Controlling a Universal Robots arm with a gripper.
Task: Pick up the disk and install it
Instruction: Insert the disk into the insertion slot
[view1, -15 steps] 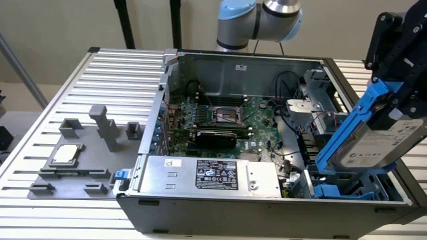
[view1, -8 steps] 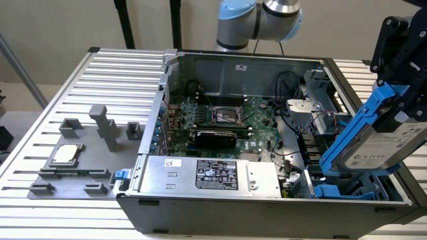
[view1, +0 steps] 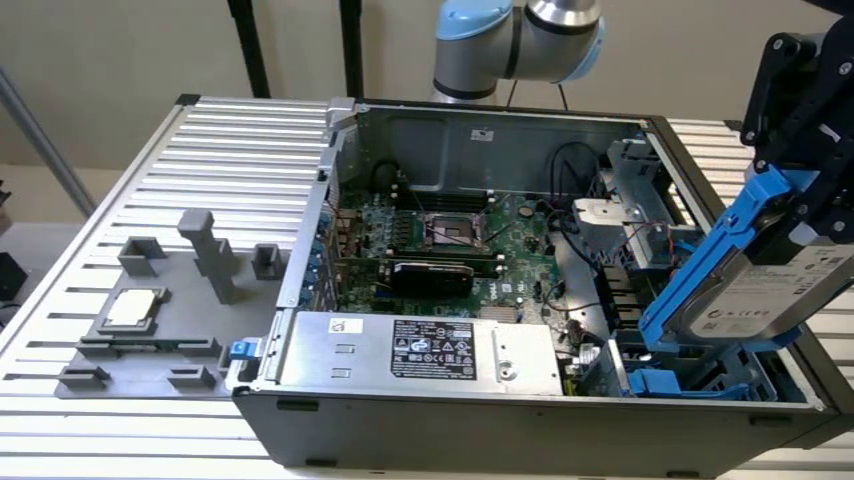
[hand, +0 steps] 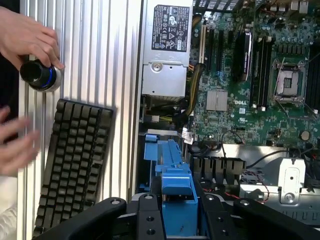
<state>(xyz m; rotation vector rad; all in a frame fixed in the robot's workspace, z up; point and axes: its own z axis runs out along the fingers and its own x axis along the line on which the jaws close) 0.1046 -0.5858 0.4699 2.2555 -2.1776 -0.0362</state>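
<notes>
The disk (view1: 754, 285), a silver-grey hard drive with a white label and blue carrier rails, hangs tilted on edge over the front corner of the open computer case (view1: 534, 420) at the exterior view's right. My gripper (view1: 811, 205) comes down from above and is shut on the disk's upper end. Below the disk, a blue plastic drive bay (view1: 683, 383) sits in the case floor. In the wrist view, the disk's blue rail (hand: 175, 187) is clamped between my black fingers (hand: 145, 220), with the blue bay (hand: 159, 150) just beyond it.
A silver power supply with a black label (view1: 416, 350) fills the case's front, and the motherboard (view1: 441, 235) lies behind it. A grey fixture plate with a small square chip (view1: 134, 308) is on the slatted table. A person's hand (hand: 25, 35) holds a knob beside a black keyboard (hand: 75, 160).
</notes>
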